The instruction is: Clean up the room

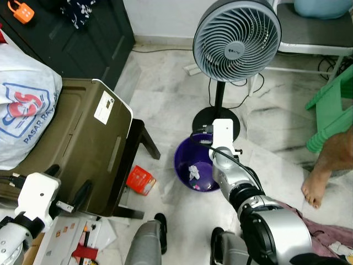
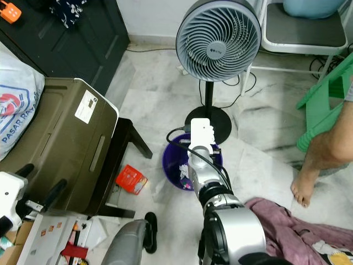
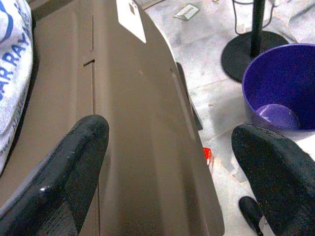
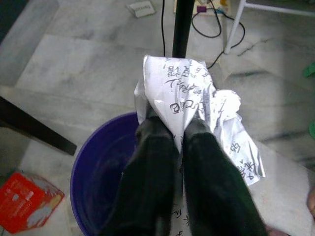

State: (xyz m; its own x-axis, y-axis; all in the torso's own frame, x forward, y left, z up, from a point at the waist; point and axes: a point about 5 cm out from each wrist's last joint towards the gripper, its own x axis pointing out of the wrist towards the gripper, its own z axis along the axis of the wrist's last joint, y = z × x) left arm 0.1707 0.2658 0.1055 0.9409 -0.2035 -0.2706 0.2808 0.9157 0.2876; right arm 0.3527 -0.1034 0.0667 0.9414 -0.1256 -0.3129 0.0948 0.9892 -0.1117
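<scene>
Right wrist view: the right gripper [image 4: 178, 129] pinches a crumpled sheet of printed paper [image 4: 189, 101] between closed black fingers, above the round purple bin [image 4: 96, 172] on marble floor. Left wrist view: the left gripper [image 3: 172, 162] has its fingers spread wide, holding nothing, over a smooth brown plastic box [image 3: 142, 128]. Left eye view: the bin sits beside a grey fan's [image 1: 236, 38] round base; a red packet [image 1: 140, 180] lies near.

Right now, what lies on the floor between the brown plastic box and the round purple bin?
A small red packet lies on the marble floor between the brown plastic box and the round purple bin, seen in both eye views.
</scene>
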